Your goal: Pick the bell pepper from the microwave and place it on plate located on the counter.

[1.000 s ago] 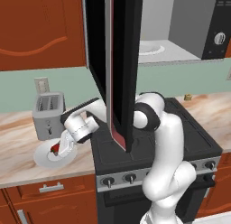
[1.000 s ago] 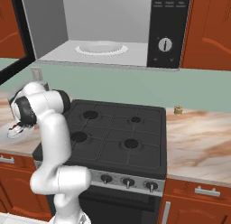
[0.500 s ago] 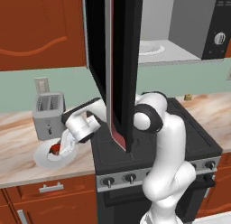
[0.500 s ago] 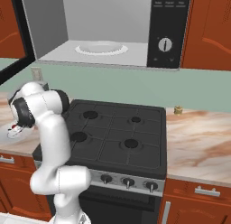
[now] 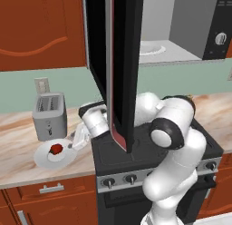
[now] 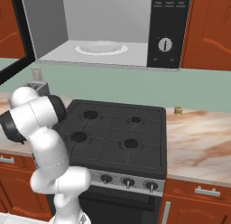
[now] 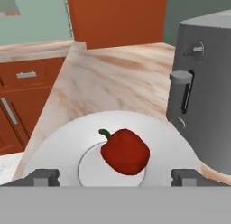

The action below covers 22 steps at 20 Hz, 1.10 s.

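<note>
Left base view: pepper (image 5: 56,149) sits on plate (image 5: 45,159) on counter (image 5: 18,149), just in front of toaster (image 5: 50,116). Gripper (image 5: 75,141) hangs at plate's right rim, off the pepper. Microwave (image 5: 181,24) door open.

Right base view: microwave (image 6: 113,29) w/ white dish (image 6: 101,49) inside; stovetop (image 6: 117,135) below.

Hand view: pepper (image 7: 125,151) on plate (image 7: 58,151) centre circle, green stem up-left. Fingertips (image 7: 43,177) spread wide either side, jaws released, touching nothing. Toaster (image 7: 205,96) just right of plate.
</note>
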Available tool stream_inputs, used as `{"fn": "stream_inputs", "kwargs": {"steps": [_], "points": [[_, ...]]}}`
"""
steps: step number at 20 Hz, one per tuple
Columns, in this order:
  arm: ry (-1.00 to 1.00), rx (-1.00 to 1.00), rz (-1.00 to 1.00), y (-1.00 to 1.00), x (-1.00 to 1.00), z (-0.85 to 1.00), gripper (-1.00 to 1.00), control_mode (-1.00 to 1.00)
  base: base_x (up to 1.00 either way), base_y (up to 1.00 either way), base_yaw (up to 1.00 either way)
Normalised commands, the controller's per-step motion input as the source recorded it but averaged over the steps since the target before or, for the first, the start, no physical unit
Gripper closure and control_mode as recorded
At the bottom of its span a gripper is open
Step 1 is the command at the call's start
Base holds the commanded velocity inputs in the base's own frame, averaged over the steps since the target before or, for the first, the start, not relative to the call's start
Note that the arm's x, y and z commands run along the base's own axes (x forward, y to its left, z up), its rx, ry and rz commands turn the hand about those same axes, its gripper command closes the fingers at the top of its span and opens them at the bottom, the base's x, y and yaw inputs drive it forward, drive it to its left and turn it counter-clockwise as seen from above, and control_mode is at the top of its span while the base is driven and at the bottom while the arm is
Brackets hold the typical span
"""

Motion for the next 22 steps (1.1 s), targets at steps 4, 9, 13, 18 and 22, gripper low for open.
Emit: {"fn": "stream_inputs", "kwargs": {"steps": [4,9,13,18,22], "points": [[0.0,0.02,-0.16,-0.94,-0.11,0.72,-1.0,-1.0,0.0,0.0,0.0],[0.07,0.0,-0.19,-0.79,0.0,0.93,-1.0,-1.0,0.0,0.0,0.0],[0.14,-0.02,-0.21,-0.82,0.0,0.96,-1.0,-1.0,0.0,0.0,0.0],[0.09,-0.07,-0.22,-0.93,-0.01,0.68,-1.0,-1.0,0.0,0.0,0.0],[0.09,-0.08,-0.24,-1.0,-0.13,0.53,-1.0,-1.0,0.0,0.0,0.0]]}}
